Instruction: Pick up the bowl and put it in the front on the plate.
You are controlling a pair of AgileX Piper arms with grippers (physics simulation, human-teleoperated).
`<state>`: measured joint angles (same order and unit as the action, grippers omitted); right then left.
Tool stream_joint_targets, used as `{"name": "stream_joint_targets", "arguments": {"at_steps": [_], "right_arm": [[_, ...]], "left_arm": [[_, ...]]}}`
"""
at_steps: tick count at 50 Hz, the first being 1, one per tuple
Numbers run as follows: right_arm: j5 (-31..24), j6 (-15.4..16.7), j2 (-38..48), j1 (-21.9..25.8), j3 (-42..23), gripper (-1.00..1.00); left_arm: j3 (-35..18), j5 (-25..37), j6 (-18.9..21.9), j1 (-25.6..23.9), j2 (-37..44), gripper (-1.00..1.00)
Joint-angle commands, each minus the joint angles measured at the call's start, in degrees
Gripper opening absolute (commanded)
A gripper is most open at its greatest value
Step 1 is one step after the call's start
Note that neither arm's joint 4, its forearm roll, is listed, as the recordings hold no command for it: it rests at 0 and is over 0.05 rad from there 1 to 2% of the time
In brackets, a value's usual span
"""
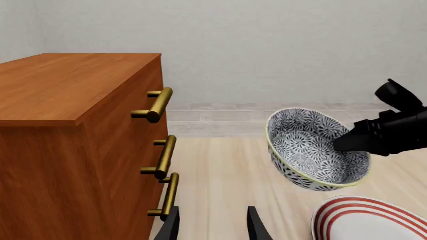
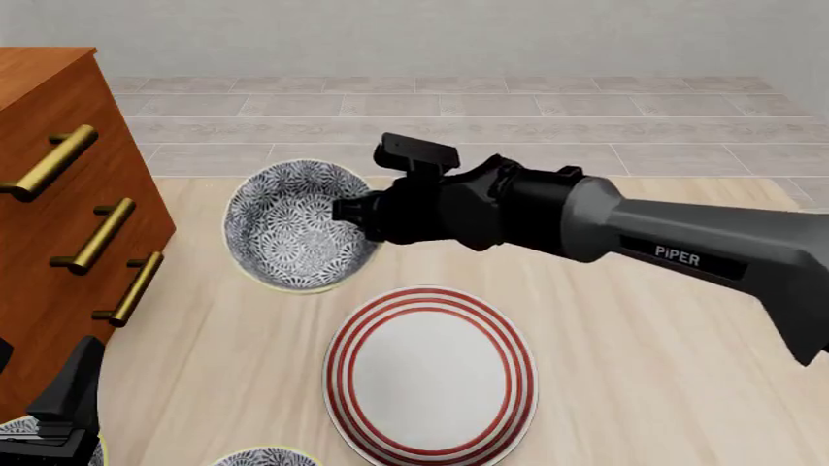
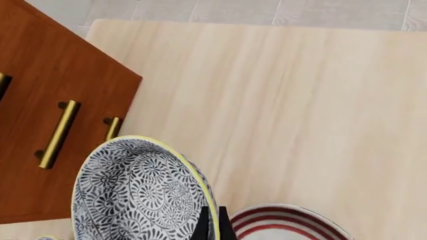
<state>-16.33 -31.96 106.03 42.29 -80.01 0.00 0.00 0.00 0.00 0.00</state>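
The right gripper (image 2: 348,211) is clamped on the rim of the bowl (image 2: 295,225), one finger inside and one outside. The bowl is held tilted above the table (image 2: 647,330), its opening turned toward the near side. It sits just beyond the far-left edge of the plate (image 2: 430,375), which lies flat on the table. The left gripper (image 1: 212,225) stands with fingers apart and empty, near the drawer cabinet (image 2: 52,223) at the left.
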Motion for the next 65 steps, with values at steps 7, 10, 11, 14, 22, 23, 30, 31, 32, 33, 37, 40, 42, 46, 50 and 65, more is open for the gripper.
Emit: {"name": "stream_joint_targets", "arguments": {"at_steps": [7, 10, 11, 14, 22, 23, 30, 31, 32, 33, 37, 40, 42, 46, 50, 65], "right_arm": [[1.5, -0.1, -5.9, -1.4, 6.6, -1.00], [1.6, 0.1, -6.9, -2.2, 8.1, -1.00], [1.6, 0.1, -7.3, -2.2, 8.5, -1.00], [1.8, -0.1, -8.1, -2.5, 9.4, -1.00], [2.8, -1.2, -11.1, -2.5, 13.5, -1.00], [2.8, -1.2, -11.1, -2.5, 13.5, -1.00], [4.0, -2.1, -13.5, -3.6, 17.8, -1.00], [4.2, -2.2, -13.9, -3.8, 18.4, -1.00], [4.5, -2.5, -14.2, -3.8, 19.0, -1.00], [4.6, -2.7, -14.4, -3.7, 19.4, -1.00], [5.3, -3.4, -16.0, -4.1, 21.6, -1.00], [5.6, -3.6, -16.9, -4.5, 23.1, -1.00], [5.8, -3.7, -17.6, -4.5, 24.0, -1.00], [6.5, -4.5, -18.8, -4.4, 26.3, -1.00], [6.7, -4.7, -20.4, -4.8, 28.3, -1.00], [7.2, -5.4, -24.7, -5.0, 33.6, -1.00]], "left_arm": [[0.0, 0.0, 0.0, 0.0, 0.0, 1.00], [0.0, 0.0, 0.0, 0.0, 0.0, 1.00], [0.0, 0.0, 0.0, 0.0, 0.0, 1.00], [0.0, 0.0, 0.0, 0.0, 0.0, 1.00], [0.0, 0.0, 0.0, 0.0, 0.0, 1.00], [0.0, 0.0, 0.0, 0.0, 0.0, 1.00], [0.0, 0.0, 0.0, 0.0, 0.0, 1.00], [0.0, 0.0, 0.0, 0.0, 0.0, 1.00], [0.0, 0.0, 0.0, 0.0, 0.0, 1.00], [0.0, 0.0, 0.0, 0.0, 0.0, 1.00], [0.0, 0.0, 0.0, 0.0, 0.0, 1.00], [0.0, 0.0, 0.0, 0.0, 0.0, 1.00], [0.0, 0.0, 0.0, 0.0, 0.0, 1.00], [0.0, 0.0, 0.0, 0.0, 0.0, 1.00], [0.0, 0.0, 0.0, 0.0, 0.0, 1.00], [0.0, 0.0, 0.0, 0.0, 0.0, 1.00]]}}
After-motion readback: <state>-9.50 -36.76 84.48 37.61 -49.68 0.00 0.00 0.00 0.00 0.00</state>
